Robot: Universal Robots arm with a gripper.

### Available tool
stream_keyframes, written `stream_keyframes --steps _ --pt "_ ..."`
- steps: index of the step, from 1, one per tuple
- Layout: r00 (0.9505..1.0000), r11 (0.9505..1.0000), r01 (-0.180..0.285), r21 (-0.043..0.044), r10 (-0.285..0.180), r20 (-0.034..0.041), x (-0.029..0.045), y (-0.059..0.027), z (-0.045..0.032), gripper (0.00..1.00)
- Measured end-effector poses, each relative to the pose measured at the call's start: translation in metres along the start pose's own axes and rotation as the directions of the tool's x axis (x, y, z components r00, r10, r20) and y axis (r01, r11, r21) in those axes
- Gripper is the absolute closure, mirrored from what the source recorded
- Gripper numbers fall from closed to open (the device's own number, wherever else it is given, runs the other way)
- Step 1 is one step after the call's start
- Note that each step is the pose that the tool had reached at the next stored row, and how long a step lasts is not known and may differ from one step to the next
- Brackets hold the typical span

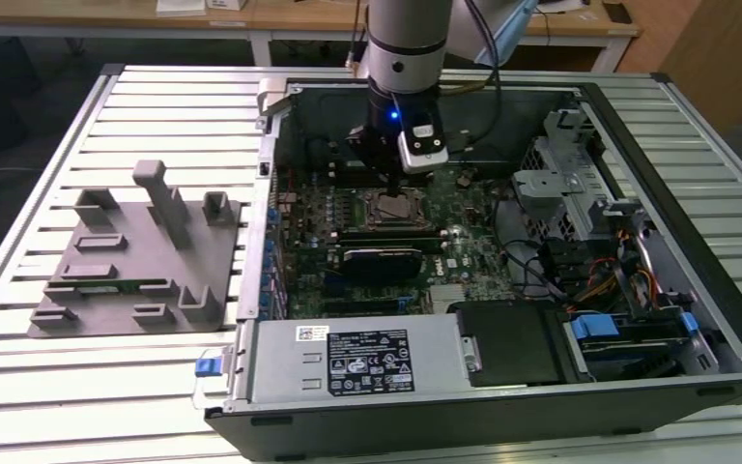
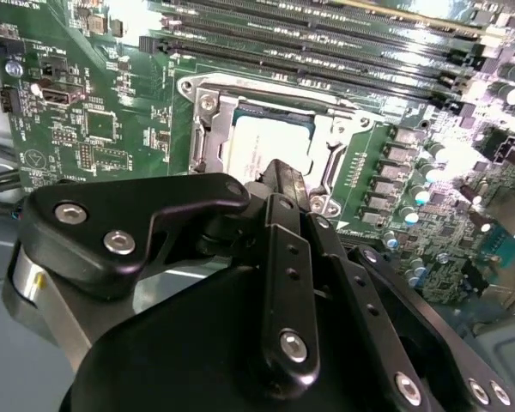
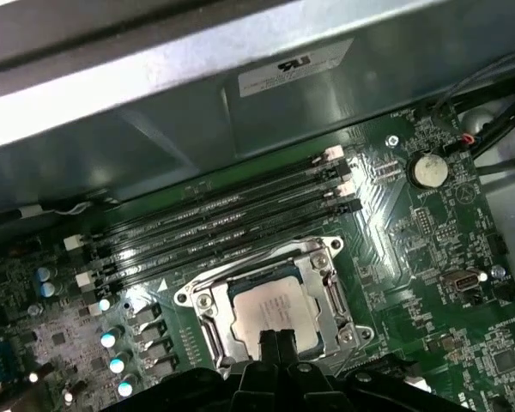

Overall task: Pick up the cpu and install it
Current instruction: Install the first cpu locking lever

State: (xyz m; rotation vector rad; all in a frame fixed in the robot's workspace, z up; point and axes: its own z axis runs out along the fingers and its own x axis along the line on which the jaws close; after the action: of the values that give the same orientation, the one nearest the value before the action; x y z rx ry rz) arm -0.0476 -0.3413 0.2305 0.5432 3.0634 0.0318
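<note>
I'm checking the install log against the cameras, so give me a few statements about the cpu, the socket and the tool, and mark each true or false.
1. The cpu lies inside the socket on the motherboard. True.
2. The tool hangs over the grey fixture outside the case. False: in the exterior view the tool is inside the case, above the socket.
3. The tool's fingertips are close together just over the cpu in both wrist views. True.
4. Every memory slot beside the socket holds a green stick. False: the slots seen in the first wrist view look empty.
5. The case lies closed with its side panel on. False: it is open, with the board exposed.
</note>
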Motion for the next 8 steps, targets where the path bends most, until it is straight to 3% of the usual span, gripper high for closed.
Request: stream_keyframes --steps 8 --pt "0.9998 0.9998 0.017 -0.0006 -0.017 -0.0004 -0.0017 0.0006 0.0002 0.89"
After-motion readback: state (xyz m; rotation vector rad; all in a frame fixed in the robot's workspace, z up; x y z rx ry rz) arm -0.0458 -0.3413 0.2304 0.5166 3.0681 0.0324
